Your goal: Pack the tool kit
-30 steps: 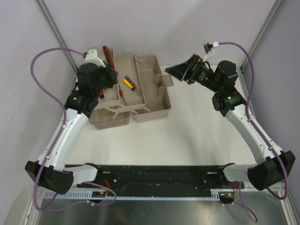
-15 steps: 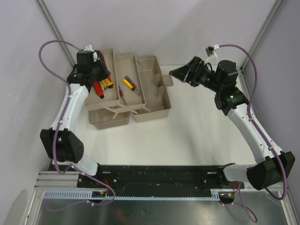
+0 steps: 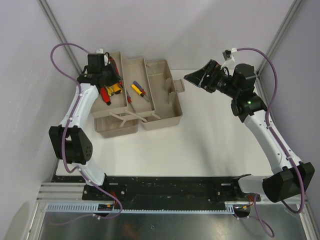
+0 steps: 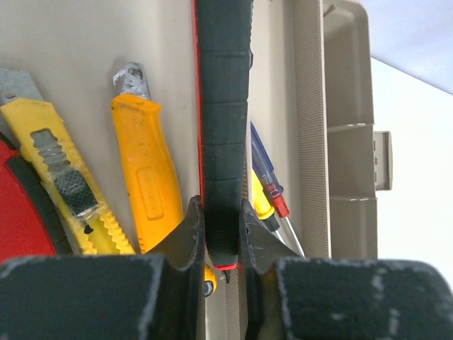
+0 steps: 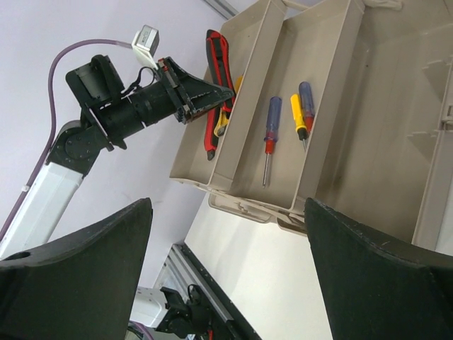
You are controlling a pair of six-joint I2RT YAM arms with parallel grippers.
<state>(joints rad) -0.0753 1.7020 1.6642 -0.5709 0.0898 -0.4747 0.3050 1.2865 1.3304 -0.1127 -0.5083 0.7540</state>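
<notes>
The beige toolbox [image 3: 165, 120] stands open at the back left, its trays spread. My left gripper [image 3: 110, 80] reaches over the left tray and is shut on a red-and-black cutter [image 4: 223, 106], which lies along the tray's right wall. The right wrist view shows that cutter [image 5: 211, 49] and the left gripper [image 5: 225, 93] too. Two yellow cutters [image 4: 145, 177] lie beside it. Small screwdrivers [image 3: 139, 90] lie in the middle tray [image 5: 269, 134]. My right gripper [image 3: 194, 77] is open and empty, in the air right of the toolbox.
A red-handled tool [image 4: 21, 219] lies at the left edge of the left tray. Grey walls and frame posts [image 3: 55, 25] stand close behind the toolbox. The black base rail [image 3: 165, 187] runs along the near edge.
My left arm has lowered its gripper over the left tray, holding the cutter. My right gripper has drifted a little to the right.
</notes>
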